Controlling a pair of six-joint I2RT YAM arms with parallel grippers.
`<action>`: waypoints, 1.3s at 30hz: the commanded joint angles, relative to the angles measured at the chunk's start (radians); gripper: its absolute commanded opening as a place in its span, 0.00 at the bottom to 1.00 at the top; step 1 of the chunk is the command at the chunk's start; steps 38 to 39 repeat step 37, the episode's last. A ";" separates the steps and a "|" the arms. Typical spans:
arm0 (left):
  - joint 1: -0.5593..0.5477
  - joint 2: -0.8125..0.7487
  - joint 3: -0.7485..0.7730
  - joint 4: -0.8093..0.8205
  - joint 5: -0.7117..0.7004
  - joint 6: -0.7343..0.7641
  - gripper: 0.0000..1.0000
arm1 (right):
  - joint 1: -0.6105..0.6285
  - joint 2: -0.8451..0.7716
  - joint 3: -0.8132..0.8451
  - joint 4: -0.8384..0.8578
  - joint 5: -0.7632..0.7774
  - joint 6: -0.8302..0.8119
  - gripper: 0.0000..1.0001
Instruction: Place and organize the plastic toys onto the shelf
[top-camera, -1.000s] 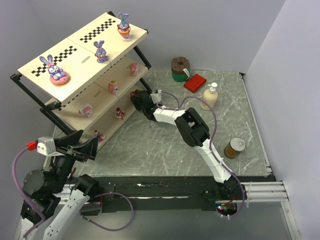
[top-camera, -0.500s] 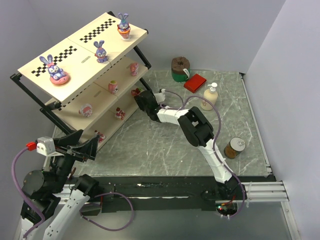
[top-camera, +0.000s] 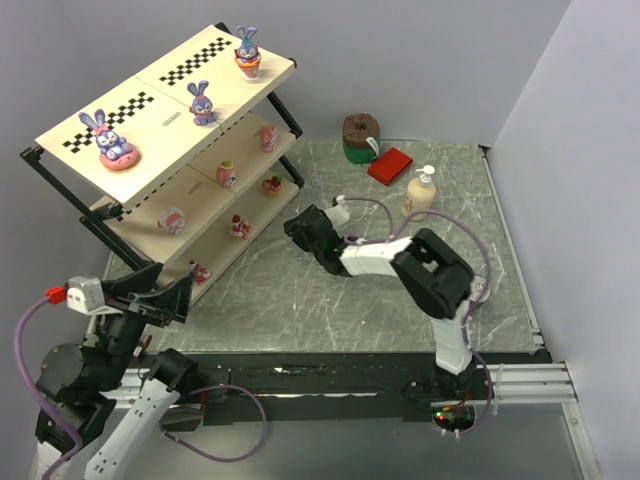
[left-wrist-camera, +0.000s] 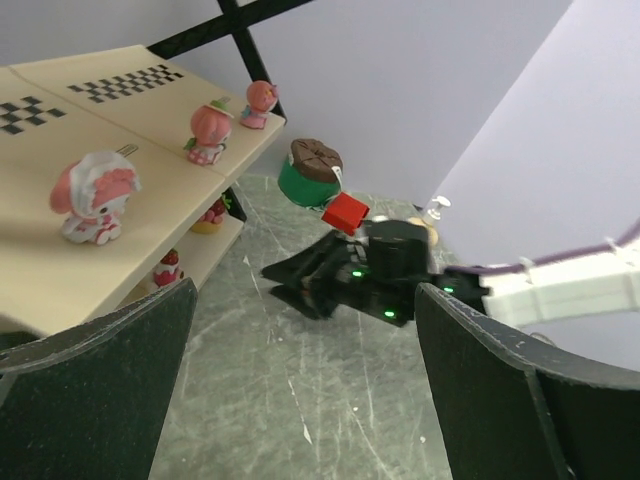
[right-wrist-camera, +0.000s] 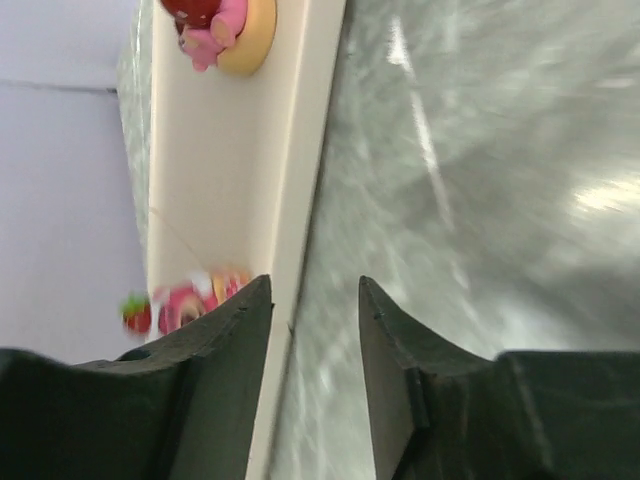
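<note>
Grey marbled tabletop between lilac walls, with shelf at far left. All toys in view up on its boards: three bunnies spaced along the checkered top, three pink pieces on the middle board, three more on the lowest. Low over the tabletop, right tool, just off the front edge of the lowest board, fingertips pointed at the shelf. Jaws partly apart, gripping nothing; from the wrist, only board edge and tabletop in the gap. Nearest to it, a red-and-pink toy on a yellow base, ahead on the board and clear of the fingers. Another pink one with a strawberry just outside one finger, contact impossible to judge. Raised by the shelf's near end, left tool, spread wide and empty, well apart from every toy. Through its wrist view, middle-board toys to the left and right tool straight ahead. Beyond right tool, well apart from the shelf: green tub, red block, bottle.
</note>
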 joint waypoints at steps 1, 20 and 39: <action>0.000 -0.084 0.068 -0.071 -0.074 -0.081 0.96 | -0.008 -0.208 -0.131 0.005 0.030 -0.149 0.55; 0.002 -0.018 0.288 -0.419 -0.091 -0.201 0.96 | 0.152 -0.971 -0.466 -0.510 0.019 -0.539 0.87; 0.005 0.014 0.333 -0.450 -0.028 -0.235 0.96 | 0.150 -1.273 -0.587 -0.581 -0.033 -0.518 0.88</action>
